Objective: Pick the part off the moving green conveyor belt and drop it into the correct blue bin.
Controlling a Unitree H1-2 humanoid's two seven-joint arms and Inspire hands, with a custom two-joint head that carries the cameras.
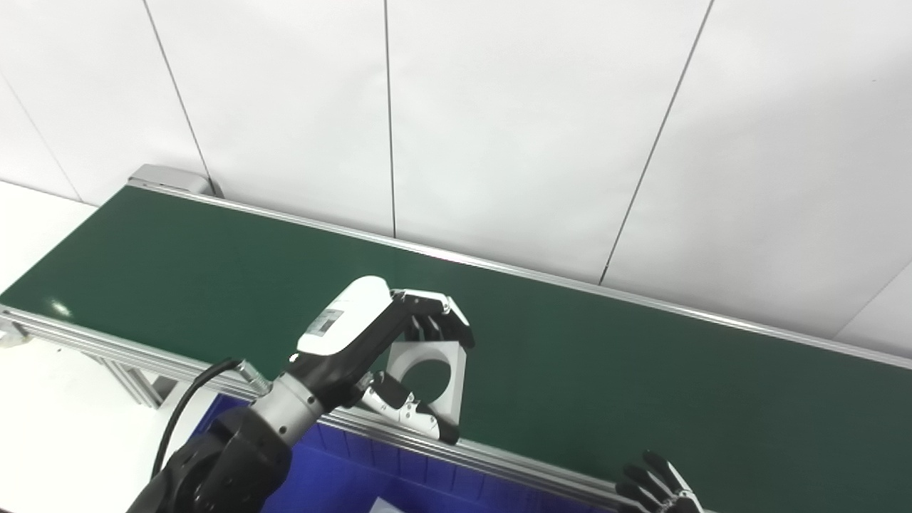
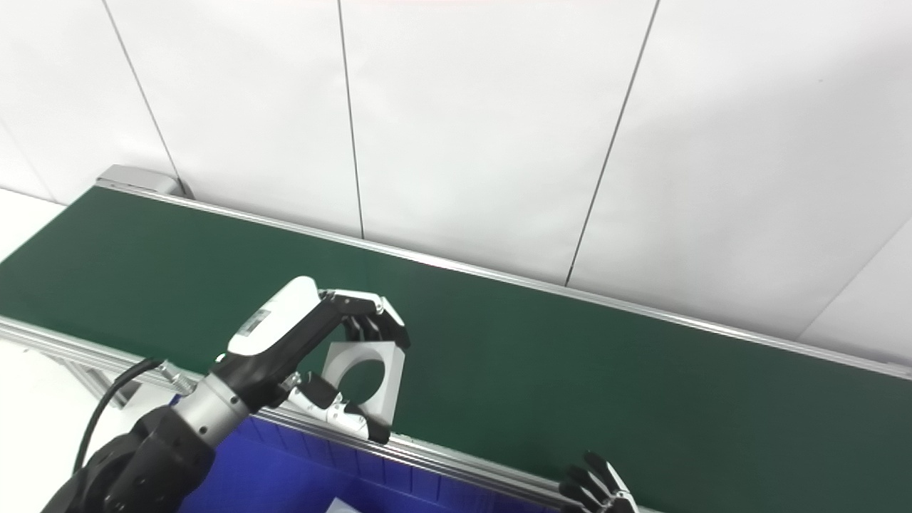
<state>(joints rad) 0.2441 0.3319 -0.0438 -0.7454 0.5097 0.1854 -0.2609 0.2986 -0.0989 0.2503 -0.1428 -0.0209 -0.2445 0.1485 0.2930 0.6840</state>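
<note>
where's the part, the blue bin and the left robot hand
part (image 1: 450, 370): left eye view, its right white face
blue bin (image 1: 342, 477): left eye view, inner wall
left robot hand (image 2: 306, 335): right eye view, black palm

Left hand holds a white part (image 1: 434, 377) above the green conveyor belt

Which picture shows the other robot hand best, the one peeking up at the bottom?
Both views show the right hand about equally well: its spread fingers clear the bottom edge. The right eye view catches about as much of the fingers, cut off at about the same place. Neither shows its palm.
</note>
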